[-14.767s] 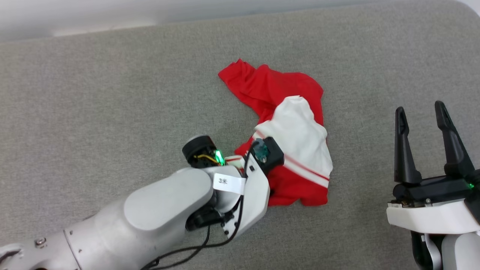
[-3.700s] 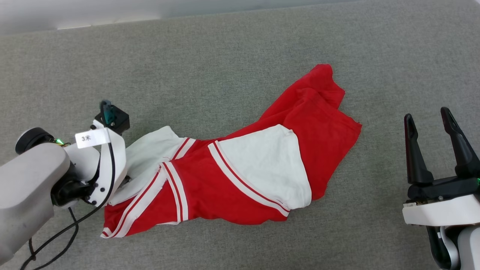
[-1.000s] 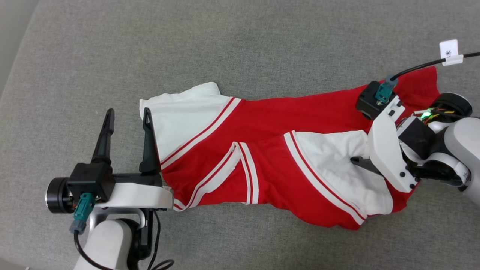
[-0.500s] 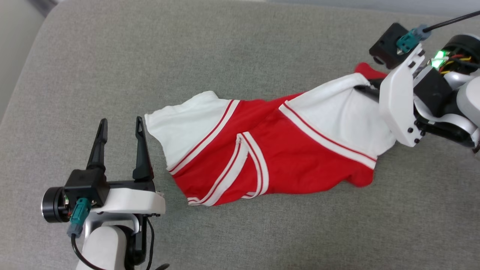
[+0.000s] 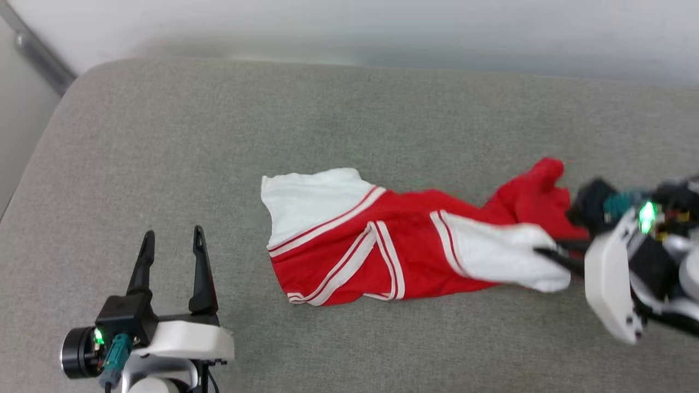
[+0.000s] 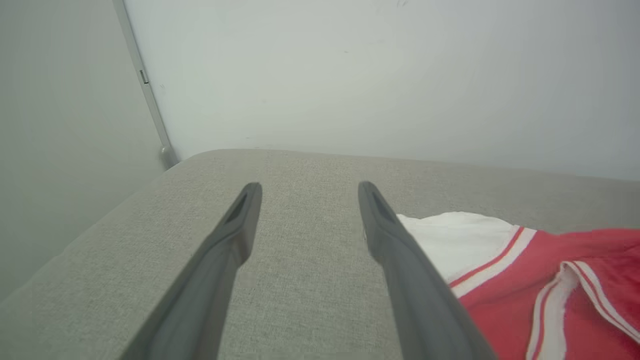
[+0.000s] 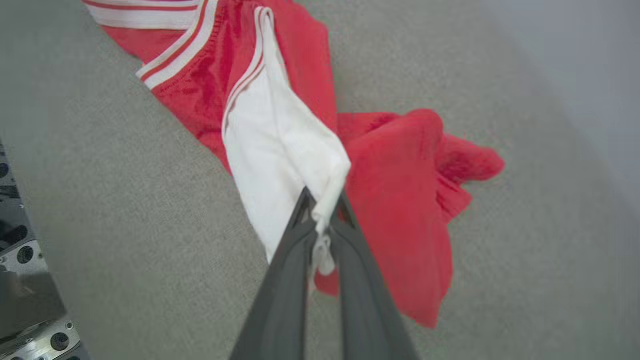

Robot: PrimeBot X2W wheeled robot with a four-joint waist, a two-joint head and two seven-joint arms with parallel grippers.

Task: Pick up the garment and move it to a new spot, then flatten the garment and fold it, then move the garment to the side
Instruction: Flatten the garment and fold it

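Progress looks early. In the head view the garment (image 5: 415, 256) lies in a long rumpled band across the middle of the grey fabric-covered worktop (image 5: 273, 120). One white sleeve is spread at its left end, a bunched red lump sits at its right end, and striped trim is doubled over in between. No part of it is flat or folded. The right end effector (image 5: 546, 254), blurred, meets the other white sleeve at the garment's right end. The left end effector (image 5: 173, 233) stands at the lower left with its fingers parted, empty and apart from the cloth. In the left wrist view the left end effector (image 6: 308, 187) holds both fingers spread wide over bare worktop (image 6: 300, 280). The white sleeve edge of the garment (image 6: 575, 300) lies just beside one finger, and I cannot tell whether it touches. In the right wrist view the right end effector (image 7: 324, 200) is clenched on a pinch of white sleeve fabric. That fabric rises into the fingertips while the rest of the garment (image 7: 280, 145) trails over the worktop (image 7: 125, 225). My judgement is that the shirt is being dragged to its new spot or drawn out straight. Proper flattening, the fold and the final shift to the side all lie ahead.
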